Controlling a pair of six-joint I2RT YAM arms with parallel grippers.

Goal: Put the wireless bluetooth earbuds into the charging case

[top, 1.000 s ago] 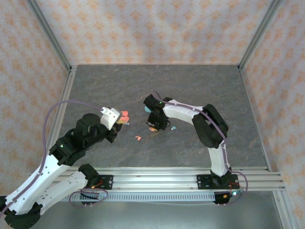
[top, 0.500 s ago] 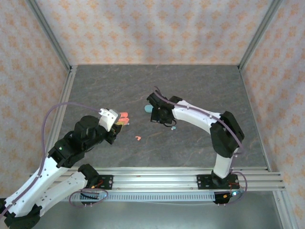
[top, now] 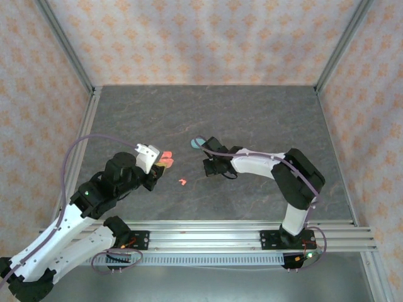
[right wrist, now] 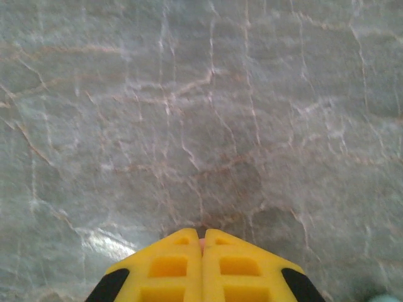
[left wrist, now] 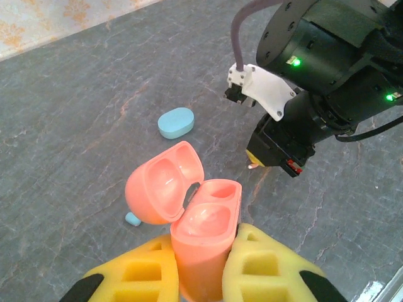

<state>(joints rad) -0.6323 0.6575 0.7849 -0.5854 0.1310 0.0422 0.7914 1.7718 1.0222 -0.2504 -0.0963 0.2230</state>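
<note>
The left tool was clamped on the base of an open salmon-pink case. It held the case upright with the lid hinged back and two hollows facing up. The right tool had its yellow fingers pressed together low over the table. A sliver of pink sat at their tips, apparently a pinched earbud, though too little of it showed to be sure.

There were two cases: the salmon-pink one, and a closed teal case lying flat just beyond the right tool. Three earbuds could be counted: the pinched one, a loose salmon-pink earbud and a teal earbud.

The top view showed the loose salmon-pink earbud on the table between the two tools, a little toward the arm bases and apart from both. The left wrist view showed the teal earbud on the table just beside the open lid, partly hidden by it. That view also caught the pink speck at the right tool's tip, near the held case but not touching it. The right wrist view showed veined grey stone close under the shut fingertips.
</note>
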